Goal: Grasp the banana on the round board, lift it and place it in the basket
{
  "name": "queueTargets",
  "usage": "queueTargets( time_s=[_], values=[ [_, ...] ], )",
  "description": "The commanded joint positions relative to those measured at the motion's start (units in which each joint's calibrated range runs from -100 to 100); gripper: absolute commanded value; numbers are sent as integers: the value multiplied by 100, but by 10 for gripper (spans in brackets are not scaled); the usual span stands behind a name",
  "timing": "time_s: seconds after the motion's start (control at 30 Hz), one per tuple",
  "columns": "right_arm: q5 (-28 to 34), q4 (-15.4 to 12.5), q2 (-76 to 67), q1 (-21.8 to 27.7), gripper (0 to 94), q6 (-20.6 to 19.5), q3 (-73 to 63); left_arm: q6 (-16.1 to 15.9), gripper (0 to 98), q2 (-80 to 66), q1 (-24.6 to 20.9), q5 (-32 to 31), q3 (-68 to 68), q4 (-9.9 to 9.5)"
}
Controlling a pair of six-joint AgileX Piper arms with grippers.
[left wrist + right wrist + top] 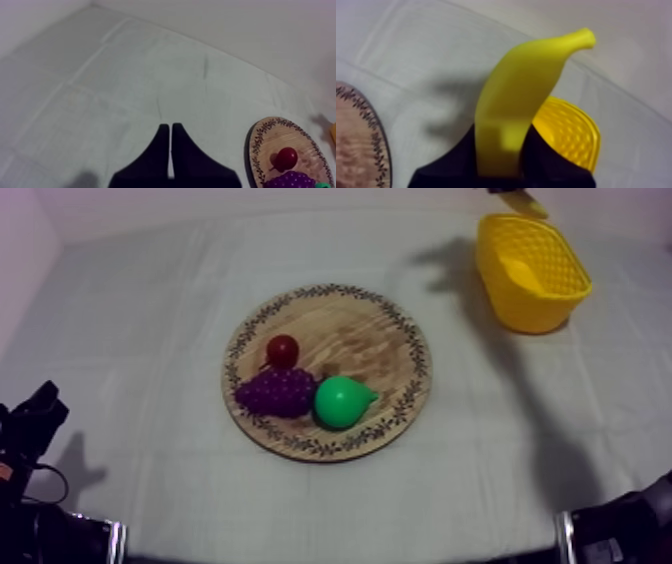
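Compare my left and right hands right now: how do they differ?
The left hand is shut on nothing, fingers together as a wedge; the right hand is shut on the banana. The left hand is over bare cloth beside the board; the right hand is by the basket. Both have black fingers.

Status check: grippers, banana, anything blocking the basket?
Right gripper shut on banana, held near yellow basket, not yet in. Left gripper shut, empty, beside wooden board. Nothing blocking the basket.
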Motion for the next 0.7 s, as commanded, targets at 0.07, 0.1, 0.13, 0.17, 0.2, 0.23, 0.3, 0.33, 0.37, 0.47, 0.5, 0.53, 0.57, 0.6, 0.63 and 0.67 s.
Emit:
queueTargets(
  time_s=[0.07,0.1,0.13,0.17,0.2,0.23,0.3,0.33,0.37,0.47,0.5,0.53,0.57,0.6,0.63,0.67],
  values=[
    [-229,260,0,272,54,-426,192,0,1,-5,2,0,-1,3],
    [-268,314,3,325,54,-494,235,-1,1,-5,2,0,-1,3],
    [-298,365,11,375,54,-555,275,0,1,-5,2,0,-1,3],
    [-319,404,22,422,54,-603,307,1,1,-5,2,0,-1,3],
    [-332,431,31,467,54,-638,342,1,1,-5,2,0,-1,3],
    [-336,450,43,507,54,-664,377,0,1,-5,2,0,-1,3],
    [-318,431,81,573,55,-654,458,0,1,-5,2,0,-1,3],
    [-302,411,109,600,55,-635,508,1,1,-5,2,0,-1,3],
    [-286,386,141,621,55,-606,566,1,1,-5,2,0,-1,3],
    [-288,337,227,653,55,-536,816,1,1,-5,2,0,-1,3],
    [-300,302,254,658,55,-489,899,2,1,-5,2,0,-1,3],
    [-316,264,278,661,55,-438,973,2,1,-5,2,0,-1,3],
    [-334,235,298,662,56,-397,1042,1,1,-5,2,0,-1,3],
    [-347,210,319,659,60,-362,1094,0,1,-5,2,0,-1,3],
    [-356,187,342,658,65,-338,1133,2,1,-5,2,0,-1,3],
    [-360,162,362,657,85,-319,1164,3,1,-5,2,0,-1,3]
  ],
)
